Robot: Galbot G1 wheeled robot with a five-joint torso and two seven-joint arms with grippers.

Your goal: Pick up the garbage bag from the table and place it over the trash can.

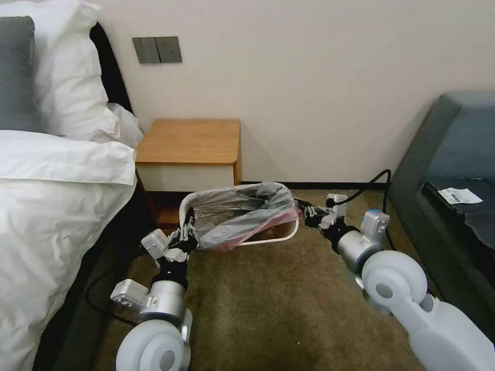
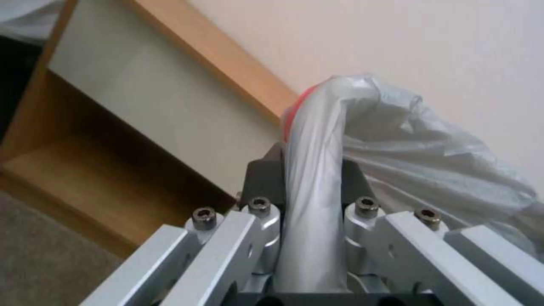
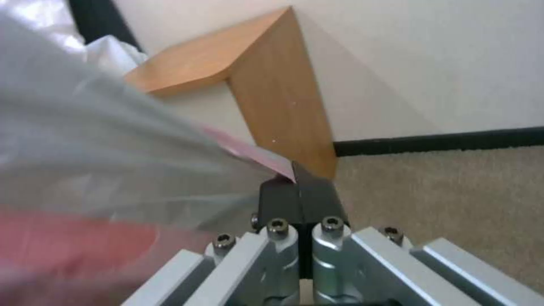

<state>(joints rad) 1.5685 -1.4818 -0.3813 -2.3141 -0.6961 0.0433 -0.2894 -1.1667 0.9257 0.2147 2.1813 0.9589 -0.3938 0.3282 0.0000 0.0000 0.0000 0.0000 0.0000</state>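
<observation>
— Where was the bag (image 1: 242, 214)?

— Stretched between both grippers, draped over the bin (image 1: 278, 238) on the carpet (image 1: 278, 304), just in front of the table (image 1: 188, 141).

— And the left gripper (image 1: 186, 238)?

— At the bin's near-left corner, clenched on the bag-covered rim running up between its fingers (image 2: 262, 178).

— The right gripper (image 1: 308, 212)?

— At the bin's right side, pinched tight on the bag's pink edge, film fanning away from it toward the left one.

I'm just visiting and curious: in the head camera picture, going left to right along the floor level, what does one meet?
Bed → left gripper → garbage bag stretched over the trash can → right gripper → dark sofa.
</observation>
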